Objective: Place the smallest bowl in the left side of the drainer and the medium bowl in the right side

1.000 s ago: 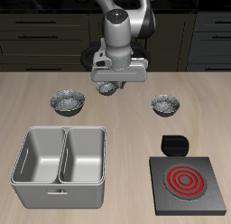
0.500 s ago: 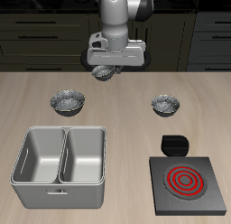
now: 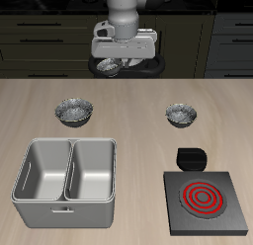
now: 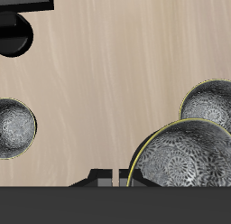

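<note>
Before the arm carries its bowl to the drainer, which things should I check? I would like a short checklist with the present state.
1. Gripper shut on a bowl: ok.
2. It is the smallest bowl, narrower than the medium bowl and the widest bowl: ok.
3. Bowl lifted clear of the table: ok.
4. Both compartments of the drainer empty: ok.
5. Bowl above the drainer's left side: not ok, it hangs farther back.
6. Grip firm enough: cannot tell.
</note>
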